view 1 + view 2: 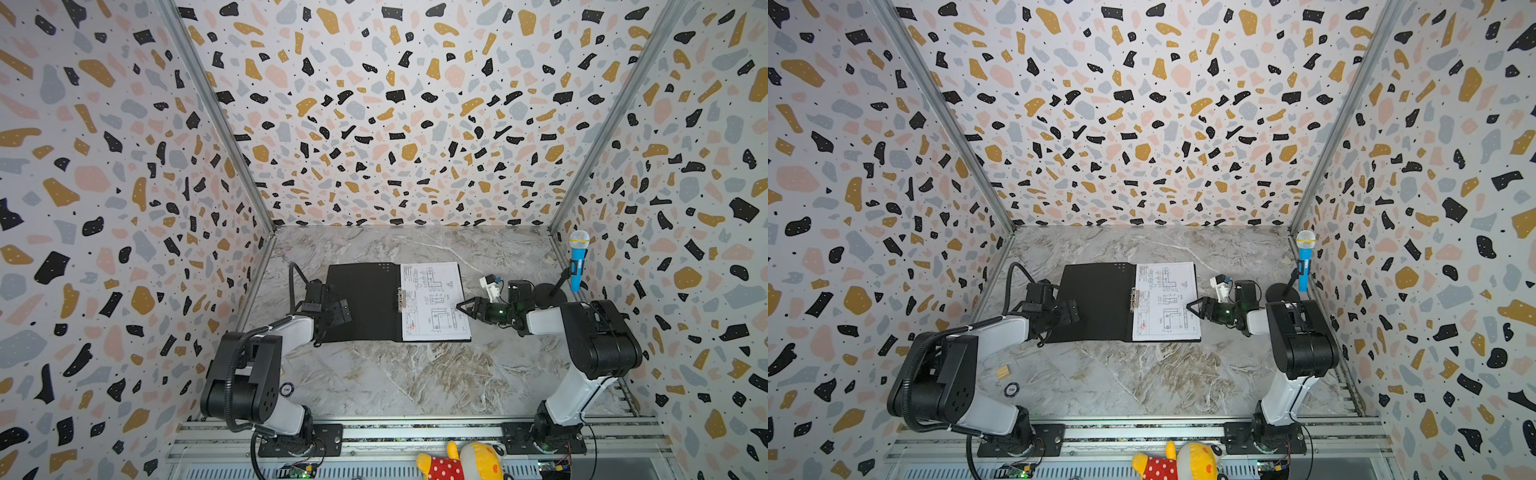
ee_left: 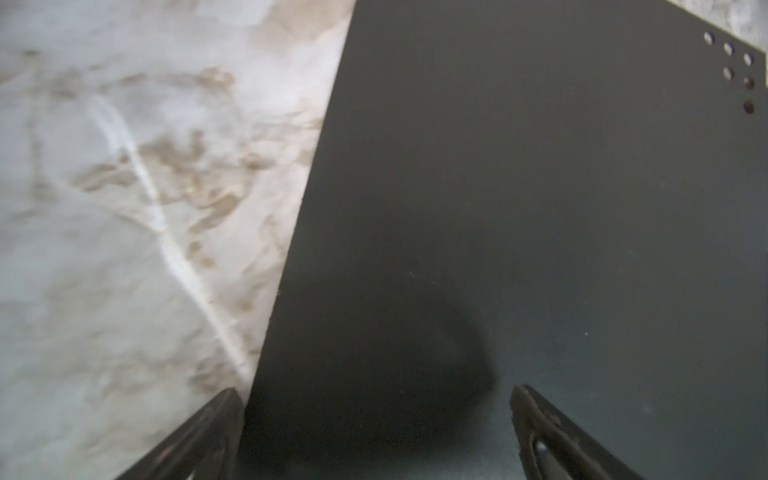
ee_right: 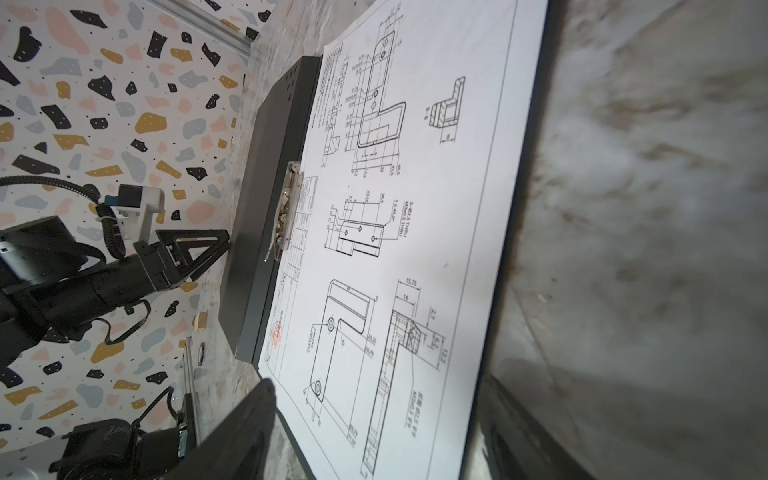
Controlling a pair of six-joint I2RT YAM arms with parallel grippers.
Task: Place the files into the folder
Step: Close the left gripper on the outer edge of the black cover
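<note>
Now I see the black folder open, 1 drawing sheet inside; left claw wide above it, right claw spread at the sheet's edge.

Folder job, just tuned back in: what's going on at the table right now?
The folder lies open on the table, black inside up. A sheet of line drawings lies on its right half, beside the metal clip. The left gripper hovers open over the bare left flap, holding nothing. The right gripper, jaws apart, sits at the sheet's right edge; no grip shows.
</note>
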